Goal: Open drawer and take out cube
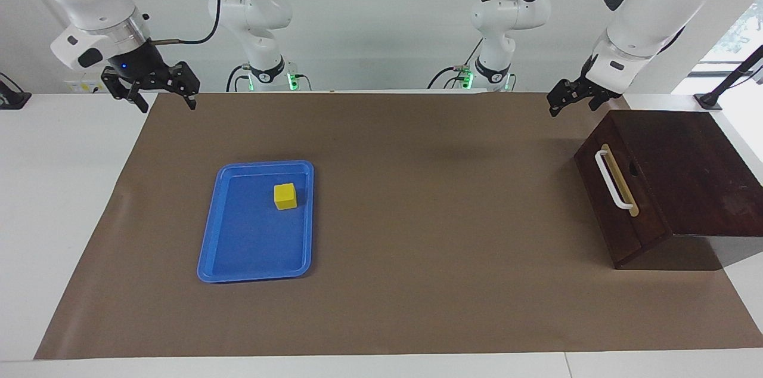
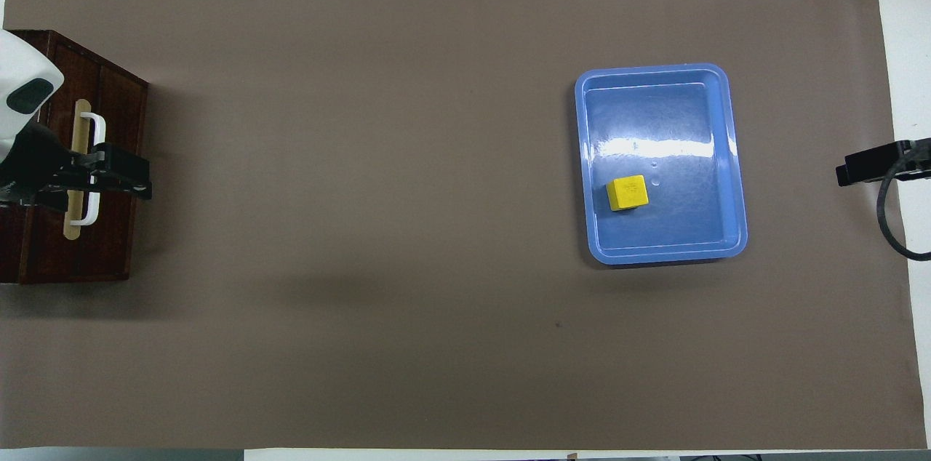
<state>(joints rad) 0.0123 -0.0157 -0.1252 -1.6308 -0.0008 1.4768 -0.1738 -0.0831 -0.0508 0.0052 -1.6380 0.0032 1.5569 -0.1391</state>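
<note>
At right of the facing frame, the drawer (image 1: 620,199) is seen shut, the cube (image 1: 285,196) already lying in the tray (image 1: 208,247) at centre left. Both hands, left (image 1: 575,101) and right (image 1: 160,95), are held apart, empty; the handle (image 1: 614,181) should be gripped squarely.

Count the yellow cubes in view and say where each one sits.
1. The cube sits in the blue tray, toward the right arm's end. The drawer is closed, so more may be hidden inside.
</note>
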